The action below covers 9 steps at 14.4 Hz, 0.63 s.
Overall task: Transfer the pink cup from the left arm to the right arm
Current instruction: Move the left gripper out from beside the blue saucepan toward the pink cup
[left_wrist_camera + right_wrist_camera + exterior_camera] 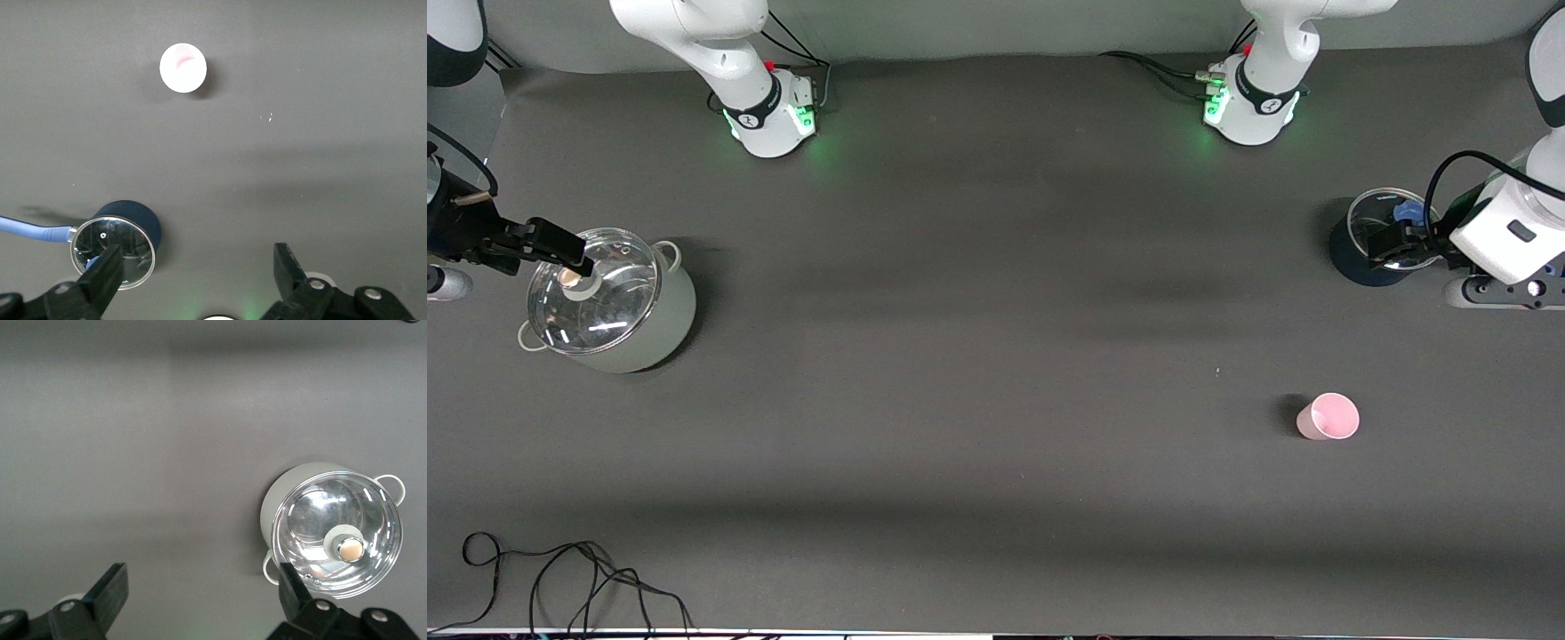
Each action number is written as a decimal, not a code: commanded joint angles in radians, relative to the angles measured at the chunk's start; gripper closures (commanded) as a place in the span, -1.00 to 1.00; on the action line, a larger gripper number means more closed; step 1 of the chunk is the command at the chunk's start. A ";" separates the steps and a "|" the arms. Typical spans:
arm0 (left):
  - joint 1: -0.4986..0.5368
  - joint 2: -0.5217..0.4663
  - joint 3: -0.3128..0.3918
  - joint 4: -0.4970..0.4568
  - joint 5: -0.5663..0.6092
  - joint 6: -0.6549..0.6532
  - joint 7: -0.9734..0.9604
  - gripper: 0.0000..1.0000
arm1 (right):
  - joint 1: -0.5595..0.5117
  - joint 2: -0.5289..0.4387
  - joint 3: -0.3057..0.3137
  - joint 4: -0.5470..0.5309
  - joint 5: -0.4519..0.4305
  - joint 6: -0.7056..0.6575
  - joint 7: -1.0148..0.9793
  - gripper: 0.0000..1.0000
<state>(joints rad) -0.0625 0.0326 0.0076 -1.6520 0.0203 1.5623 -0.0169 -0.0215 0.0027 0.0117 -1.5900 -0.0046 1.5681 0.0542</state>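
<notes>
Black fingers of the left gripper (197, 277) stand spread and empty above a small dark pot (127, 230); the right gripper (200, 600) likewise, over a lidded pot (333, 533). Pink cup (1328, 416) stands upright, well apart from both.

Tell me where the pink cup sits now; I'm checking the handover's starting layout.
The pink cup stands upright on the bare table toward the left arm's end, nearer the front camera than the dark blue pot, apart from it, with neither gripper touching it.
</notes>
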 commanded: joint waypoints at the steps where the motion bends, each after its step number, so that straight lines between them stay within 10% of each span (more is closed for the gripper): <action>1: -0.014 0.012 0.008 0.026 0.013 -0.013 0.008 -1.00 | 0.002 0.010 -0.001 0.022 0.017 -0.014 0.015 -0.99; 9: -0.010 0.091 0.008 0.139 0.015 0.004 0.056 -1.00 | 0.000 0.016 -0.001 0.025 0.017 -0.014 0.013 -0.99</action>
<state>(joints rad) -0.0627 0.0534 0.0076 -1.6258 0.0204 1.5845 -0.0085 -0.0216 0.0055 0.0117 -1.5900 -0.0046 1.5681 0.0542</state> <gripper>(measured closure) 0.000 0.000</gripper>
